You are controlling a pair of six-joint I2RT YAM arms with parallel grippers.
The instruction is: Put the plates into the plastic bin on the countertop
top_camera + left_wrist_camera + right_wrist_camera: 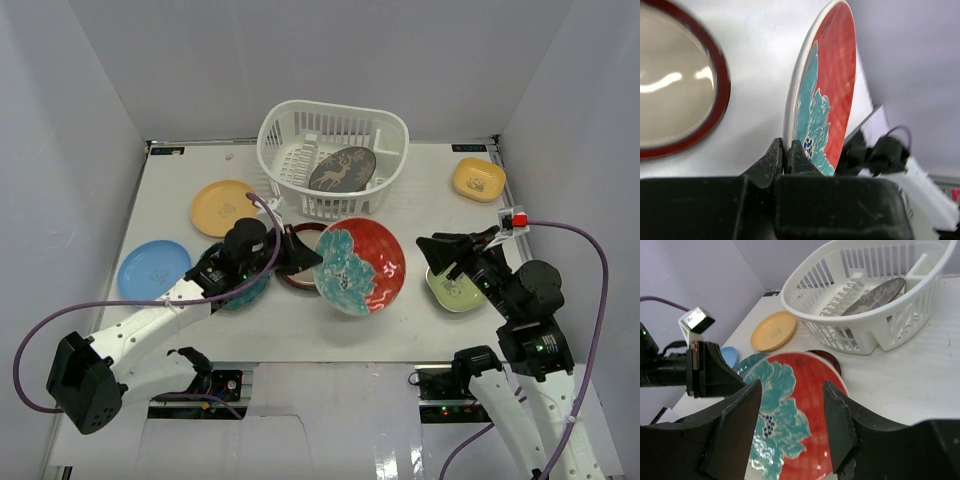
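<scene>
1. Red-and-teal patterned plate (362, 265): round, at mid-countertop between the two arms, just in front of the plastic bin (335, 106) and apart from it. It is tipped, with its decorated face up and toward the right arm; teal bloom on the left half, red on the right. In the left wrist view it shows nearly edge-on (832, 80), rising away from the fingers. Its lower edge is clear of the countertop (420, 205).
2. Left gripper (308, 256): clamped on the left rim of the red-and-teal patterned plate. The wrist view shows the rim pinched tight between two fingertips (771, 161).
3. Right gripper (430, 252): fingers (737, 420) about half open with nothing between them. It points left at the held plate, near it but not touching, and hangs over the green squarish plate (455, 292).
4. Plastic bin: white, slotted, at the far centre, long axis running left to right.
5. Grey deer plate (342, 170): oval, leaning on the ribbed rack inside the bin, long axis rising from near-left to far-right.
6. Red-rimmed beige plate (296, 277): flat, partly under the left gripper.
7. Teal scalloped plate (247, 292): flat, mostly hidden by the left arm.
8. Light blue plate (153, 268): flat, near left.
9. Yellow round plate (224, 207): flat, left of the bin.
10. Yellow squarish plate (478, 179): flat, far right corner.
</scene>
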